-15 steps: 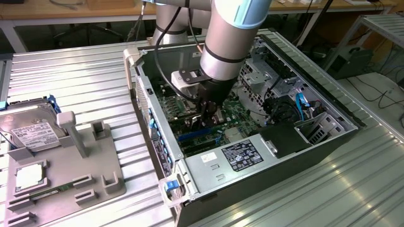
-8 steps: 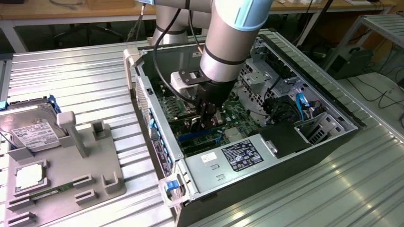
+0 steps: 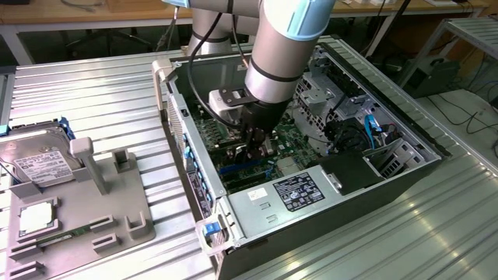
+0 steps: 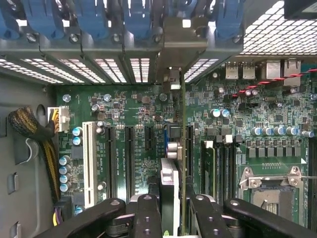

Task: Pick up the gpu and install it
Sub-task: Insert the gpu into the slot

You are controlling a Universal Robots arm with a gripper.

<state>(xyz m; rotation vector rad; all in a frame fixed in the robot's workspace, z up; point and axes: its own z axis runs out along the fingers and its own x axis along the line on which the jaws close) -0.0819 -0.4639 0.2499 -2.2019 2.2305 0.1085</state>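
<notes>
Ribbed metal table, open PC case; claw inside, clamped on gpu, card edge-on over motherboard slots.

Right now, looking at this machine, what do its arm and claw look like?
The arm is a thick silver-grey tube with light blue caps and a black band. A black cable loops beside the wrist. The gripper is black, with jointed, bolted fingers.

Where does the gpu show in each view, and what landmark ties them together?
Exterior view: gpu inside the case, in the gripper, over the motherboard.
Wrist view: gpu edge-on between the fingers, bracket at the case's rear wall.
Shared landmark: green motherboard.
</notes>
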